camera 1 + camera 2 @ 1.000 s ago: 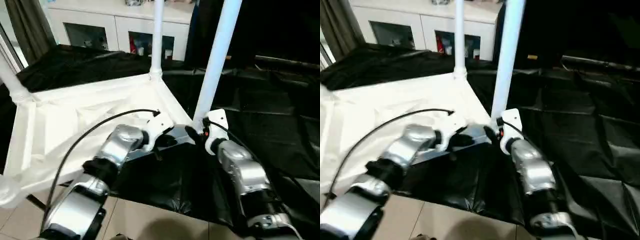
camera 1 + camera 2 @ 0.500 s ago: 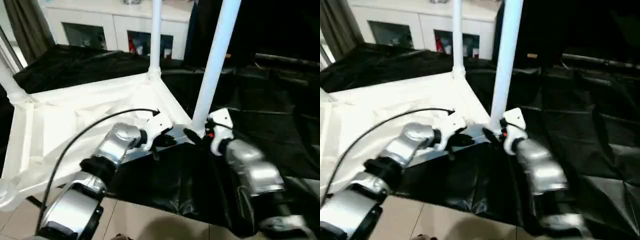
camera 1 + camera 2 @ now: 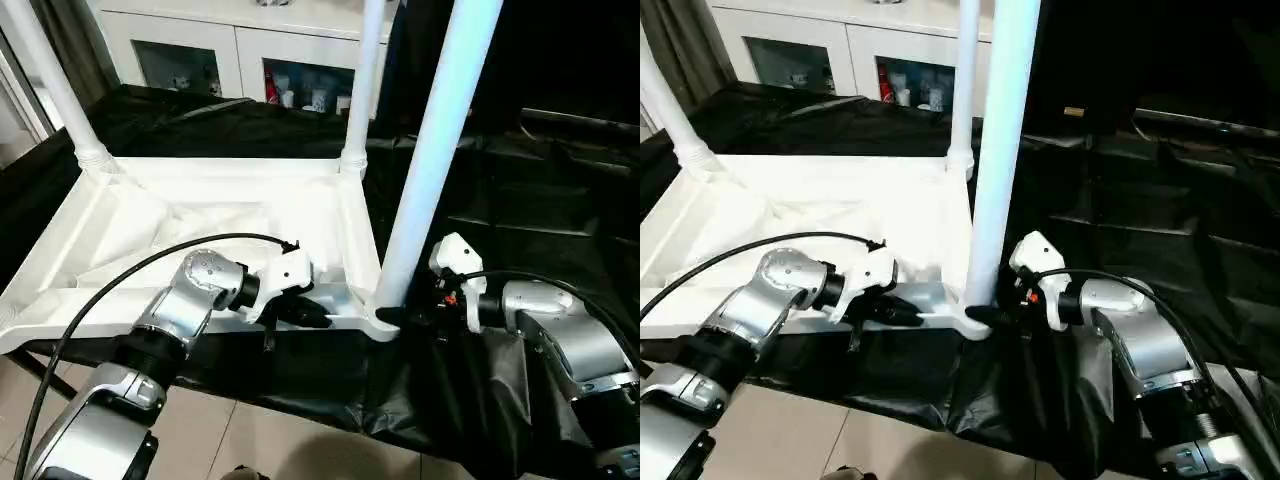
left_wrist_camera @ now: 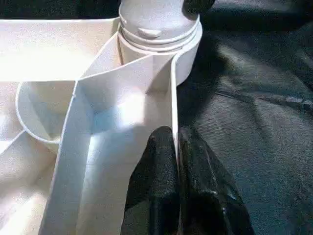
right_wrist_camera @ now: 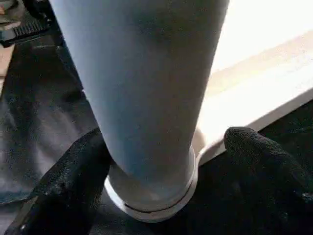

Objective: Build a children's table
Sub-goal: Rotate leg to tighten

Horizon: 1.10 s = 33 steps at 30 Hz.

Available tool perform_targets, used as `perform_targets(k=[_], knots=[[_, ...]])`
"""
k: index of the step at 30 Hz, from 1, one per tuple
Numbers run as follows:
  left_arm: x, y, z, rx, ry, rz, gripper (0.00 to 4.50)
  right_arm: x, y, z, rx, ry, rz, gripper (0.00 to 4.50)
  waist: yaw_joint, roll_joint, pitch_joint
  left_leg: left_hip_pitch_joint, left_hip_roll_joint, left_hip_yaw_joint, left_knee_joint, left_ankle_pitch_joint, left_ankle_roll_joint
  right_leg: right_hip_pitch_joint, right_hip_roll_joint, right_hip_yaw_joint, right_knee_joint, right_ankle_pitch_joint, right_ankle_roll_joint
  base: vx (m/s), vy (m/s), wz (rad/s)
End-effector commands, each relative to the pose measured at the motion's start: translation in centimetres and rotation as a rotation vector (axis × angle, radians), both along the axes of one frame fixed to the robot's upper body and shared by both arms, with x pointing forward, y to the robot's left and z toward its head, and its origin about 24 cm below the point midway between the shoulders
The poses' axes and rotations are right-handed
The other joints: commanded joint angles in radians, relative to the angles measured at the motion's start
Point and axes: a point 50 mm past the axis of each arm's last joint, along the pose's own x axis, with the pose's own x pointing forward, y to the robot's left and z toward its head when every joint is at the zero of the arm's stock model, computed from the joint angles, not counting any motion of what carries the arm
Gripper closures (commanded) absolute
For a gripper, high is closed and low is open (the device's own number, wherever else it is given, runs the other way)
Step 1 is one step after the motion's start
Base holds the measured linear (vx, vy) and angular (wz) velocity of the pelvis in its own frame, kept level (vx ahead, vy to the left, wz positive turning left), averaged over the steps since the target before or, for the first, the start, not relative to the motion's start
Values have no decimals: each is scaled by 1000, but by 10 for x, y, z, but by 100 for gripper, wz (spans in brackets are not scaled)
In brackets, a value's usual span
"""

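White plastic table top lay upside down on the black-draped desk. Our left gripper pinched its near rim shut; our right gripper straddled the near leg, spread. Three legs stood; we judged a fourth possibly left.

The white plastic children's table lies upside down on a black sheet, ribbed underside up, with three white tube legs standing upright in its round corner sockets, the nearest at the sheet's front edge.
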Motion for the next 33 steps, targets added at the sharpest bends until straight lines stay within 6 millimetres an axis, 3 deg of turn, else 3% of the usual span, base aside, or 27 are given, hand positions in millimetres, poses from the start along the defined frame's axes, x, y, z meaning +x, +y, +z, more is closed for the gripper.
perform_targets(k=[1, 15, 23, 26, 28, 31, 33], knots=[[-4, -9, 4, -10, -4, -70, 450, -2, 3, -1, -31, -3, 33, 61, -2, -6, -64, 30, 39, -17, -71, -340, 2, 32, -47, 28, -67, -321, -206, 0, 0, 0], [-2, -5, 5, -3, -7, -52, 450, -4, 7, -6, 0, 19, 40, 174, -1, -4, -67, 28, 38, -17, -70, -320, 5, 34, -46, 27, -64, -292, -210, 0, 0, 0], [-3, -5, 4, -6, 9, -49, 450, -6, 8, -9, 22, 33, 31, 193, -2, -3, -67, 28, 37, -17, -69, -316, 6, 35, -45, 27, -63, -283, -213, 0, 0, 0], [2, -9, 2, -14, -2, 12, 450, -4, 9, -13, 61, 39, -42, 196, -3, -4, -67, 28, 37, -17, -69, -322, 5, 35, -45, 27, -64, -289, -212, 0, 0, 0], [9, -17, 0, -21, -30, 87, 450, 3, 9, -19, 92, 34, -178, 197, -7, -2, -65, 29, 34, -16, -69, -342, 0, 29, -44, 27, -69, -326, -207, 0, 0, 0], [18, -32, -2, -25, -60, 185, 450, 8, 14, -29, 112, 40, -354, 213, -12, -2, -62, 35, 32, -23, -72, -390, -33, 23, -46, 24, -80, -426, -174, 0, 0, 0], [22, -43, -3, -25, -80, 240, 450, 12, 20, -35, 120, 36, -473, 222, -14, -3, -60, 33, 30, -26, -74, -407, -35, 25, -48, 22, -86, -461, -154, 0, 0, 0]])
